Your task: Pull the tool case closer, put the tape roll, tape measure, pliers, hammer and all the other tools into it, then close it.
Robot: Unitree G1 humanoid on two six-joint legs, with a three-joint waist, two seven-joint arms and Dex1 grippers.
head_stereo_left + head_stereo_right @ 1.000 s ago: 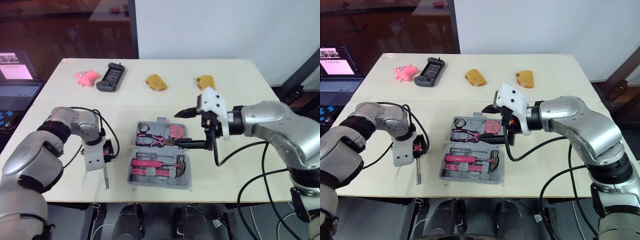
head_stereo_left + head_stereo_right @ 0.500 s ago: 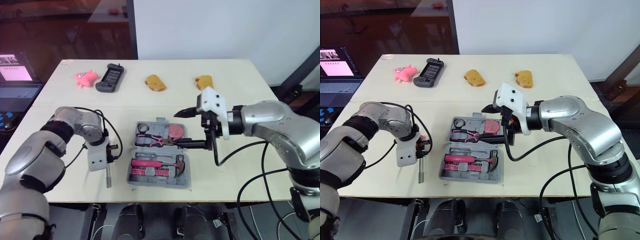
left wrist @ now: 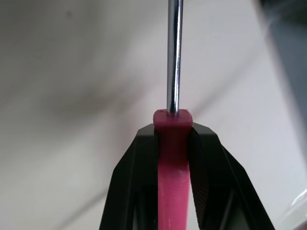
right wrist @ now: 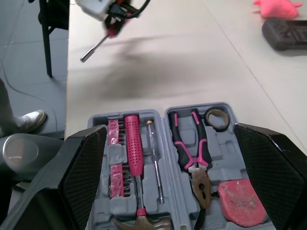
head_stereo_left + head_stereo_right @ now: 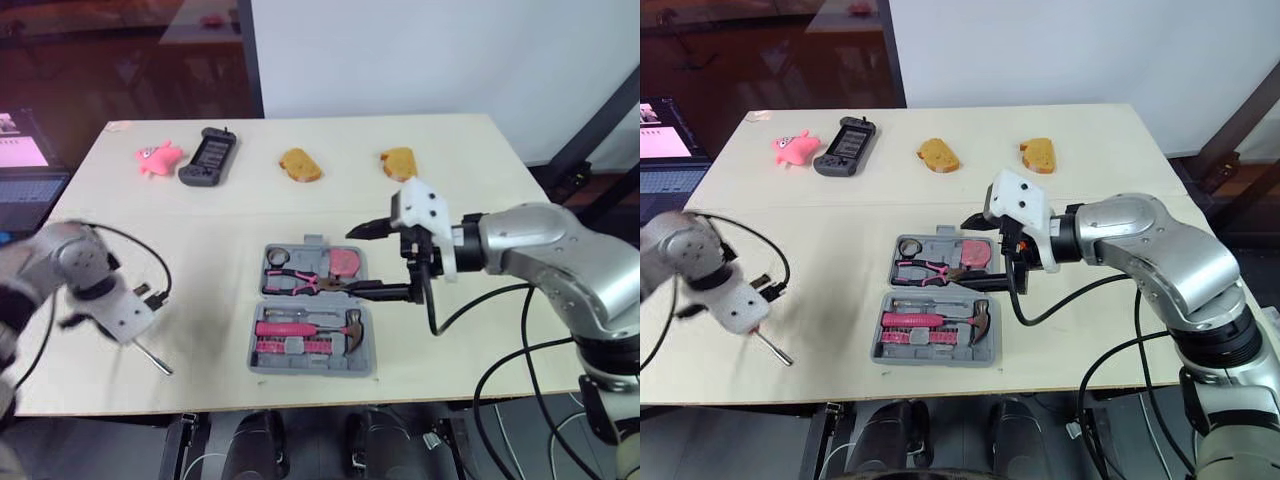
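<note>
**Screwdriver in hand well short of the open case: risk of a snag on entry**

Hazards. The left gripper (image 3: 172, 136) grips the screwdriver (image 3: 174, 62) by its pink handle only, and the whole chrome shaft sticks out unsupported. In my judgement, a quick swing toward the tool case (image 5: 312, 371) could twist the handle in the pads. A low approach could drive the tip against the case rim or dislodge the seated hammer (image 5: 300, 327) and pliers (image 5: 300, 284). The right gripper (image 5: 358, 261) hangs at the case's right side, one finger well above the rim. It could block a tool coming in, or block the lid when the case is closed.

Jaws. The left jaws are nearly closed, clamped on the handle from both sides. Whether the shaft tip touches the tabletop (image 5: 450, 170) cannot be told. The right jaws are spread wide and hold nothing.

Location. The screwdriver is near the tabletop's left edge, toward the front. The case lies open mid-table near the front edge, with the tape roll (image 5: 275, 256) and tape measure (image 5: 345, 262) seated in its far half.
</note>
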